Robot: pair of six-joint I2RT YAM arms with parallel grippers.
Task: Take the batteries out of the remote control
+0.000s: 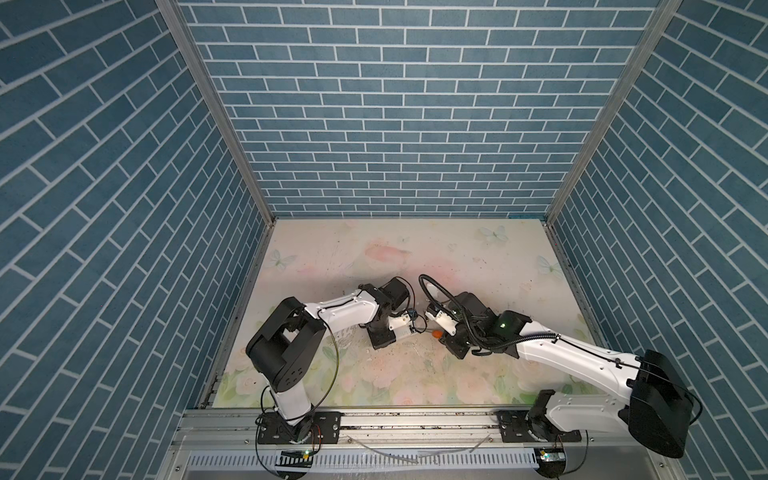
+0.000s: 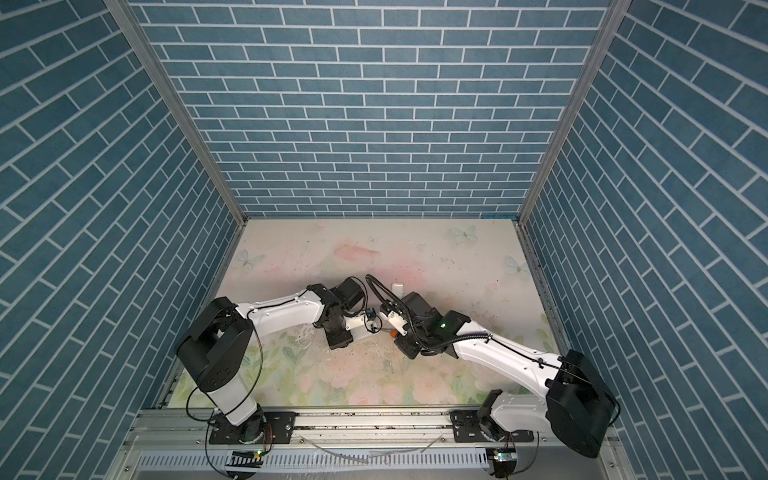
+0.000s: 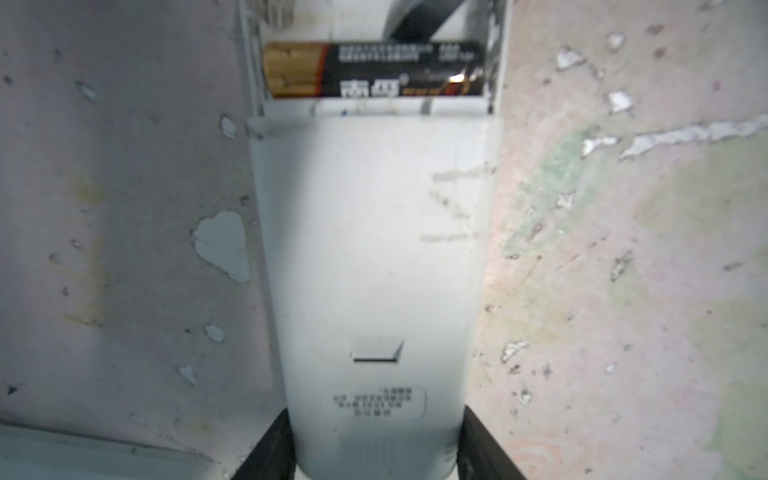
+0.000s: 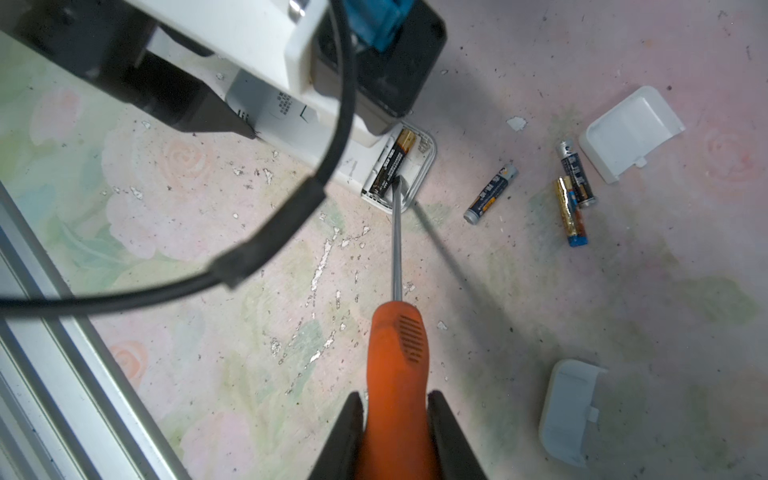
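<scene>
Nearly done, by the look of it. L gripper (image 3: 376, 455) clamps the narrow end of the remote (image 3: 374, 249), jaws approx. half spread w/ the body filling the gap. It pins the remote back-up on the table (image 4: 582, 311), near the middle and well off every edge. The bay is uncovered. One battery (image 3: 374, 68) sits in its slot; the slot beside it looks empty.

R gripper (image 4: 399, 436) is closed tight on the handle of the screwdriver (image 4: 397, 353). The shaft runs to the bay, tip against the battery's side, seemingly wedged in to lever it.

Three loose batteries (image 4: 490, 193) lie on the table just past the remote's open end: one alone, plus a pair (image 4: 575, 172) that appears to touch. Two covers are off: one cover (image 4: 631, 133) beside the pair, the other cover (image 4: 571, 415) well apart.

So 3 out, 1 left to pry and set w/ the rest. Two covers but only one remote in view, so can't tell if another bay needs checking.
</scene>
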